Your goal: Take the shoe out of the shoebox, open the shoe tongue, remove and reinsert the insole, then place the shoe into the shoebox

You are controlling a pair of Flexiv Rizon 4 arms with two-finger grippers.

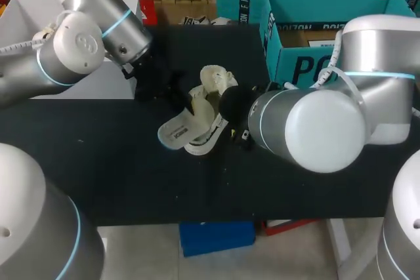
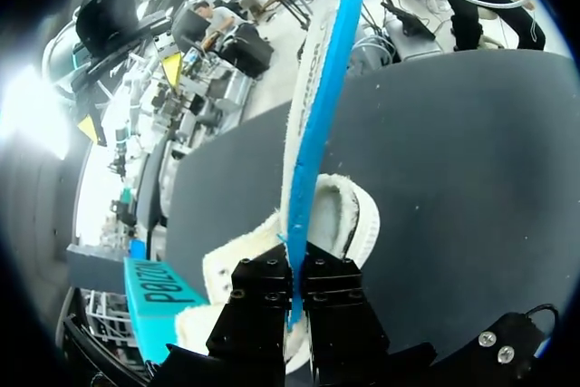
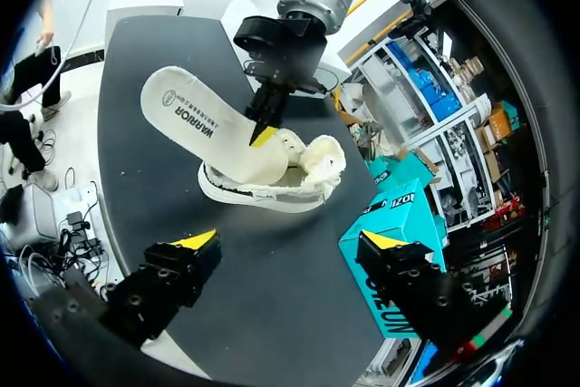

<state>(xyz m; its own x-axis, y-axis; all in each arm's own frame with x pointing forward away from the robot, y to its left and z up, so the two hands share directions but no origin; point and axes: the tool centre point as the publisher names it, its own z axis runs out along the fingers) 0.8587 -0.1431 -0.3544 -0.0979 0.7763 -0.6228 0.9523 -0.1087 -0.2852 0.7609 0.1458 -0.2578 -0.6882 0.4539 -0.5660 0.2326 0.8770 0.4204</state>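
Note:
A cream shoe [image 1: 213, 96] stands upright on the black table [image 1: 98, 162]. Its white insole [image 1: 178, 132], blue underneath, sticks out of the shoe's opening toward the table's front. My left gripper [image 2: 294, 283] is shut on the insole [image 2: 317, 106] at the end nearest the shoe [image 2: 340, 215]. In the right wrist view the left gripper [image 3: 263, 133] pinches the insole [image 3: 195, 120] just above the shoe [image 3: 272, 183]. My right gripper [image 3: 290, 246] stands open a little short of the shoe, touching nothing. The teal shoebox [image 1: 315, 37] stands open at the back right.
A white box [image 1: 39, 18] sits at the table's back left, behind my left arm [image 1: 79, 37]. My right arm [image 1: 308, 126] covers the table's right part and hides its own gripper in the head view. The front of the table is bare black cloth.

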